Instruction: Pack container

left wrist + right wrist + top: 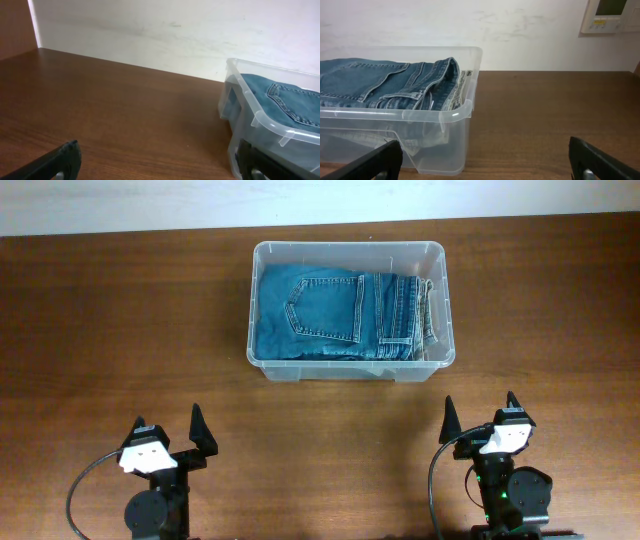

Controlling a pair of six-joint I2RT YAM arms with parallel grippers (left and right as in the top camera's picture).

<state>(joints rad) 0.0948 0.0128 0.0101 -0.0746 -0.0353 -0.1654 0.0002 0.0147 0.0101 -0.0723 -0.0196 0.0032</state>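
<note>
Watching the jeans (330, 315): I see them folded flat inside the container (252, 300), back pocket up, covering most of its floor. The waistband end by the container's right wall rides up close to the rim, and I judge it could catch a finger or flop over the edge.
Container: it stands open, with no lid in view, on the worktop (120, 330), ahead of both arms. It is light clear plastic, so I judge a bump on its rim would slide or tip it.
Left gripper (167, 417): spread wide and empty, well short of the container's near left corner.
Right gripper (480, 402): equally wide and empty, well short of the container's near right corner.
Worktop: dark wood grain, smooth, nothing lying around the container. I expect little friction to hold the container if it is pushed.
Room: a pale wall (520, 30) rises just behind the container. A white wall panel (610, 15) with a small screen hangs up and to the container's right.
</note>
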